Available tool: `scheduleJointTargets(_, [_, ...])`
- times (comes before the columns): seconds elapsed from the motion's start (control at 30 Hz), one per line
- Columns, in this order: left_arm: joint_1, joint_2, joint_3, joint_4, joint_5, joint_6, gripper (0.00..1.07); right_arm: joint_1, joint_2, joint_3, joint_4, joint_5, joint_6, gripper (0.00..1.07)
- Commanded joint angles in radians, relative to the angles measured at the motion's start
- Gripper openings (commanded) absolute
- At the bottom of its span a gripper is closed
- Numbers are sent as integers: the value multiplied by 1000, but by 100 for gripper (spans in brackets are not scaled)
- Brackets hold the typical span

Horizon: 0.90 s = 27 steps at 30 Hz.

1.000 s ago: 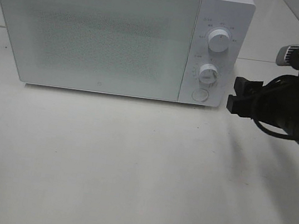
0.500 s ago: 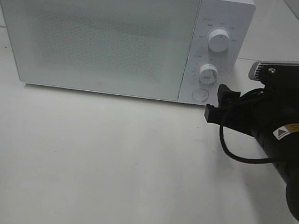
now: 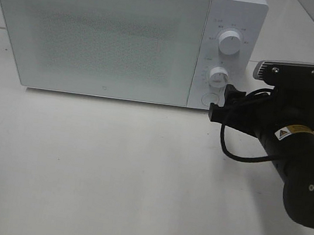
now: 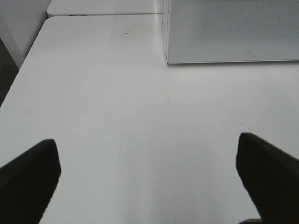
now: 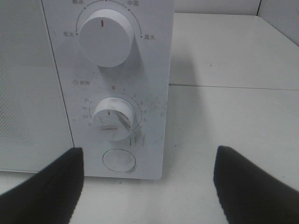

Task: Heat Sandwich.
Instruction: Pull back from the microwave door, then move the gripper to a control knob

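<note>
The sandwich is out of view. The white microwave stands at the back of the table with its door shut. My right gripper is open, with nothing between its fingers, right in front of the control panel's lower end. In the right wrist view, the open right gripper faces the lower knob and the round button, with the upper knob above them. My left gripper is open and empty over bare table, and a corner of the microwave lies ahead of it.
The white table stretches in front of the microwave. Behind it a second table surface joins along a seam. The table's edge shows in the left wrist view. The left arm is absent from the exterior high view.
My right arm has moved left, bringing its open gripper from beside the microwave to just in front of the lower knob and round button. Nothing else has moved.
</note>
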Motion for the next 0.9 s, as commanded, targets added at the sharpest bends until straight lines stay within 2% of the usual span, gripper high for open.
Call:
scheduleJointTargets(0.03, [-8,-26,3,-6,-11,-3,97,5,-3,-8,-2,-9,1,74])
scheduleJointTargets(0.37, [-8,-26,3,-6,-11,-3,97,5,-3,-9,-10,0,8,74])
scheduleJointTargets(0.53, [-8,-26,3,-6,-11,-3,97,5,7,-41,-10,-2,8,74])
scheduleJointTargets(0.9, [-8,-26,3,-6,-11,-3,97,-2,174,-187,-33,-2,8,74])
